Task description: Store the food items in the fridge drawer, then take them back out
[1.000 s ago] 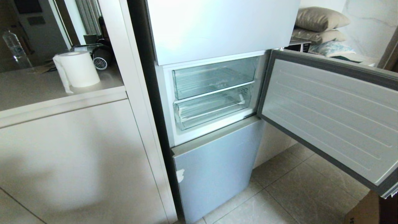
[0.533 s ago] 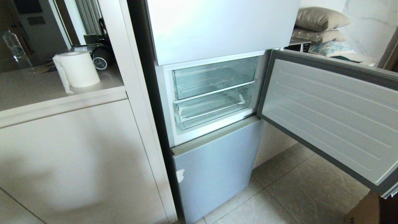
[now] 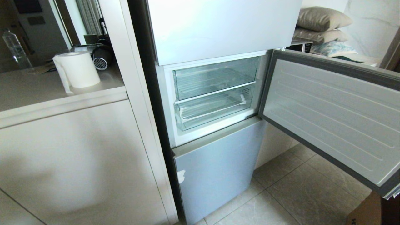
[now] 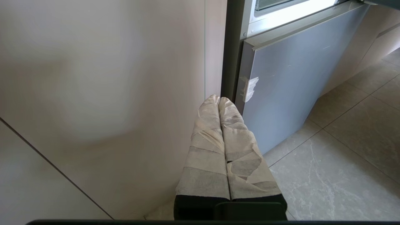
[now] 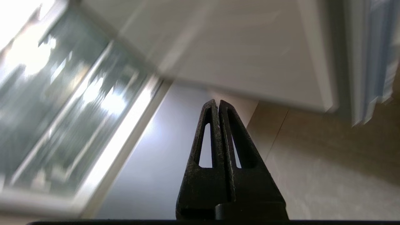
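Observation:
The fridge drawer [image 3: 212,110] is the lower of two clear bins in the open middle compartment; it sits pushed in and looks empty. The clear bin above it [image 3: 215,78] is empty too. No food items are in view. Neither arm shows in the head view. My left gripper [image 4: 218,98], its fingers wrapped in pale tape, is shut on nothing low beside the cabinet panel and the fridge's lower door. My right gripper [image 5: 217,101], black, is shut and empty, pointing about level under the open fridge door with the blurred clear bins [image 5: 65,106] to one side.
The open fridge door [image 3: 331,115] juts out to the right at mid height. A counter [image 3: 37,90] on the left carries a paper towel roll [image 3: 79,69]. The lower fridge door [image 3: 218,165] is closed. A cardboard box [image 3: 365,211] stands on the tiled floor at bottom right.

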Controlling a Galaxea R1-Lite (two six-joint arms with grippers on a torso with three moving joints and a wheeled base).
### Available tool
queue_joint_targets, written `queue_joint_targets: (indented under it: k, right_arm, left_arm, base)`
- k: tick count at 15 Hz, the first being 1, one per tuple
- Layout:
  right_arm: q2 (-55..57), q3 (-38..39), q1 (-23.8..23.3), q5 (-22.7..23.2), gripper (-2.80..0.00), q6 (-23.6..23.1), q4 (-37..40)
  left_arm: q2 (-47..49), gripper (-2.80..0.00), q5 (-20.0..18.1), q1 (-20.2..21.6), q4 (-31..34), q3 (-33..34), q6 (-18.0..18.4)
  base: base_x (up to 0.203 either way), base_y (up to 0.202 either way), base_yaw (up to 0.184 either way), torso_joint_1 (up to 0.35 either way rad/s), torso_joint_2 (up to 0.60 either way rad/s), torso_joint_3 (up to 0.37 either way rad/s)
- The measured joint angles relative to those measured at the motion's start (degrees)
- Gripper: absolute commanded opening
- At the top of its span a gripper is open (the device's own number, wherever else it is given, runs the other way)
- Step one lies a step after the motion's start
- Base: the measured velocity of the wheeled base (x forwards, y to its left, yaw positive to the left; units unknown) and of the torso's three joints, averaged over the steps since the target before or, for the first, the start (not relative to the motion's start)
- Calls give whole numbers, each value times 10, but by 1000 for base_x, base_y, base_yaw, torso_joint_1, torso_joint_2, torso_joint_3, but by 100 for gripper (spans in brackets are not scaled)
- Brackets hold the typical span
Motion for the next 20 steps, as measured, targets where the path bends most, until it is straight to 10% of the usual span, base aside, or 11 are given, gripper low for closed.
queue_joint_targets:
  k: [4, 8, 15, 20]
  right_arm:
    - [59, 5, -221, 110, -280, 13, -112]
    - [118, 3, -336, 124, -280, 39, -212]
    - [254, -25, -370, 136, -280, 101, -400]
    - [381, -139, -387, 248, -280, 235, -405]
  left_arm:
    - [0, -280, 0, 0, 0, 0, 0]
    - [0, -280, 0, 0, 0, 0, 0]
    - [0, -280, 0, 0, 0, 0, 0]
    - [1, -280, 0, 0, 0, 0, 0]
  base:
    - [0, 0, 0, 0, 0, 0]
    - [0, 0, 0, 0, 0, 0]
    - [0, 0, 0, 0, 0, 0]
    - [0, 0, 0, 0, 0, 0]
